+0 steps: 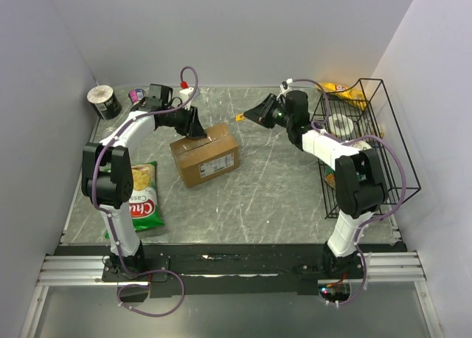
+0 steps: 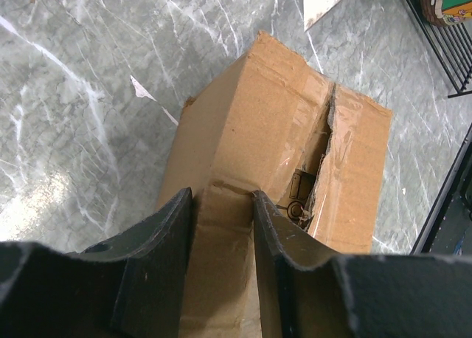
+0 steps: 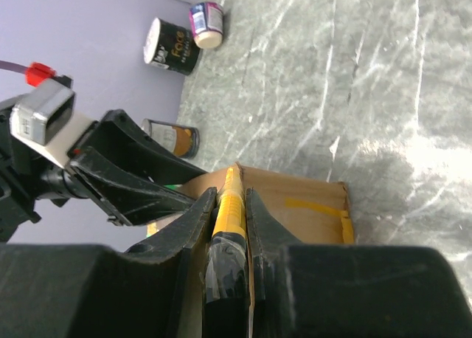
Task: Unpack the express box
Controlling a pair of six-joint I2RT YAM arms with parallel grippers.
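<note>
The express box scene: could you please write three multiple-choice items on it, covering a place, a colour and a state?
1. Where is the green snack bag? A in a rack; B on the grey table by the left arm; C on a shelf.
2. What colour is the box cutter in the right gripper? A red; B blue; C yellow.
3. How is the brown cardboard express box's taped seam? A torn open; B sealed; C stapled.
B, it lies beside that arm; C, yellow shows in its grip; A, a dark gap splits it.
</note>
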